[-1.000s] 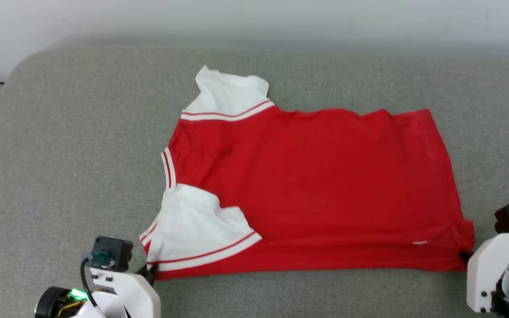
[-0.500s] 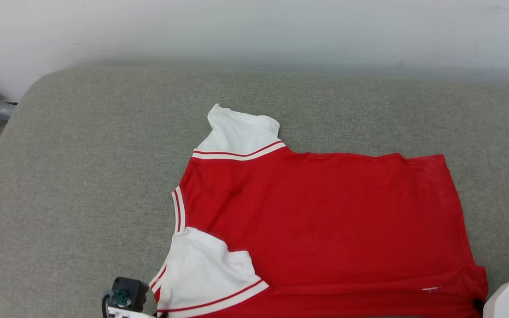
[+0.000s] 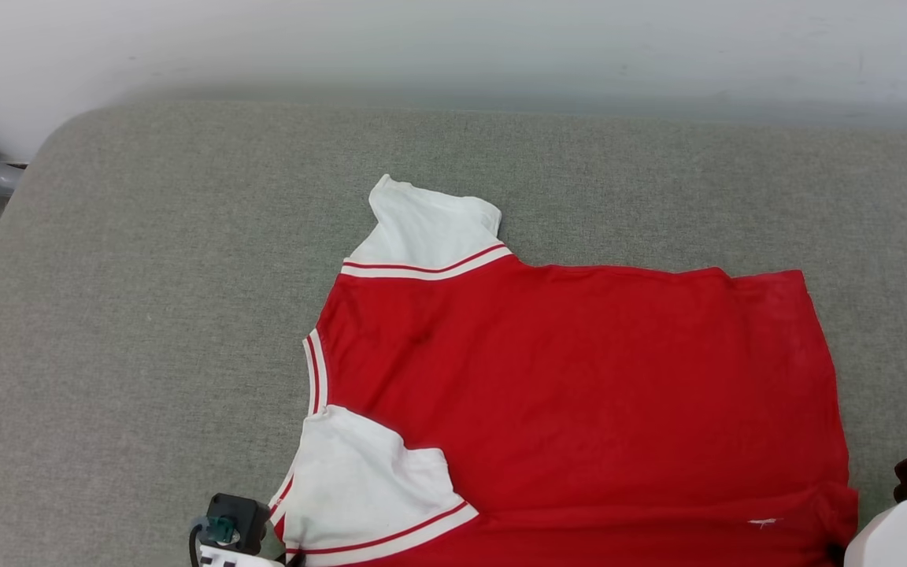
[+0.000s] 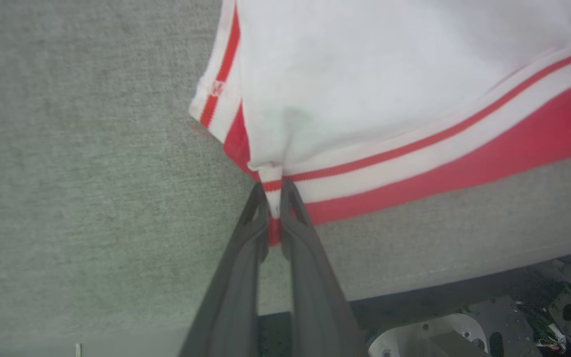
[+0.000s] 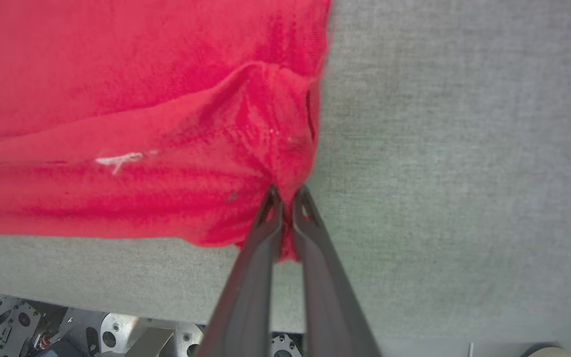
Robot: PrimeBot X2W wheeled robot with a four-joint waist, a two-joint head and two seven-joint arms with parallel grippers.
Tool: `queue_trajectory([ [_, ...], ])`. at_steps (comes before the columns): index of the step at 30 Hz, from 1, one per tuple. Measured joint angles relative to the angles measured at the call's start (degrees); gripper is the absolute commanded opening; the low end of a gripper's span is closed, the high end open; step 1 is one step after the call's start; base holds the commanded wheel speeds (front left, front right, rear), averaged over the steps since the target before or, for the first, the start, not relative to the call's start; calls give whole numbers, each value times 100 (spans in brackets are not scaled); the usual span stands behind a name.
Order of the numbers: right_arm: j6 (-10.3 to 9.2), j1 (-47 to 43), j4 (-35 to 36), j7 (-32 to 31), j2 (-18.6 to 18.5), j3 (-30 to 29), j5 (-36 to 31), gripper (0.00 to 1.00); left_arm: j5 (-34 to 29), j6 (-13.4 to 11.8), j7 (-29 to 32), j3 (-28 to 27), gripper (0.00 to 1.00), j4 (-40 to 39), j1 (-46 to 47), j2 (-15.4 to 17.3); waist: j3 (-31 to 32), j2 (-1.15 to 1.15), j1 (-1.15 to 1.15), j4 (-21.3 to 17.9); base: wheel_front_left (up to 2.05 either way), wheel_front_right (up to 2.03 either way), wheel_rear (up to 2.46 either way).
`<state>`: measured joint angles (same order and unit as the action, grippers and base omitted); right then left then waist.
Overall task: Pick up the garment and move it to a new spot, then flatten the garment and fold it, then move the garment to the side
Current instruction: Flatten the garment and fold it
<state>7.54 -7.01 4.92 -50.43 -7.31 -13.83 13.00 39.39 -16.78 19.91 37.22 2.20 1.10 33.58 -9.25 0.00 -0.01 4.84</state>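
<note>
**One garment on the table, held at two corners.** We see one garment (image 3: 579, 394), a red T-shirt, spread on the grey padded table (image 3: 146, 276). In the head view it lies from the centre toward 5 o'clock, with its striped collar (image 3: 316, 370) at 9 o'clock and its hem at 3 o'clock.

It has two white sleeves. The far sleeve (image 3: 430, 224) is at 12 o'clock of the collar and the near sleeve (image 3: 367, 465) at 6 o'clock.

Two pairs of jaws hold it. The left jaws are closed to a sliver on the shoulder corner (image 4: 271, 186) of the near sleeve, at 7 o'clock of the shirt. The right jaws are pinched on the bunched hem corner (image 5: 285, 163) at 5 o'clock.

We judge the cloth light, thin and limp. It will probably sag between grips, wrinkle where gathered, and could slip from a shallow pinch, but it is not fragile. We would grip at cuffs, shoulders and hem, where doubled fabric gives the jaws more to bite, and pull both ends evenly to keep it flat.
</note>
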Motion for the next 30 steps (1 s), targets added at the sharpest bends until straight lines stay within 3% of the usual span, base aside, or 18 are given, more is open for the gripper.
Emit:
queue_trajectory([
  [2,0,3,-70,13,-4,9,4,0,-7,18,-1,20,0,55,34,-10,12,0,0,6,0,0,0],
  [3,0,7,-102,29,-11,11,4,61,-7,23,-3,27,39,87,36,-22,27,0,0,9,0,0,0],
  [4,0,8,-118,83,-16,13,4,100,-7,24,-30,35,100,118,36,-33,45,0,0,11,0,0,0],
  [11,-1,32,-8,372,-71,-21,121,100,-99,-58,-218,-41,100,136,56,-4,296,0,0,25,0,0,0],
  [15,-2,140,267,724,-92,-56,252,100,-269,-191,-681,-231,100,-97,191,14,471,0,0,35,0,0,0],
  [22,-3,348,680,2069,-221,147,400,100,-523,-159,-2159,-564,100,-279,416,-292,682,0,0,-10,0,0,0],
  [26,-3,359,790,3026,-83,348,410,100,-673,-135,-3006,-681,100,-197,419,-445,700,0,0,-77,0,0,0],
  [30,-3,316,782,3944,-3,556,378,100,-858,-82,-3429,-839,100,-86,455,-672,639,0,1,-103,0,0,0],
])
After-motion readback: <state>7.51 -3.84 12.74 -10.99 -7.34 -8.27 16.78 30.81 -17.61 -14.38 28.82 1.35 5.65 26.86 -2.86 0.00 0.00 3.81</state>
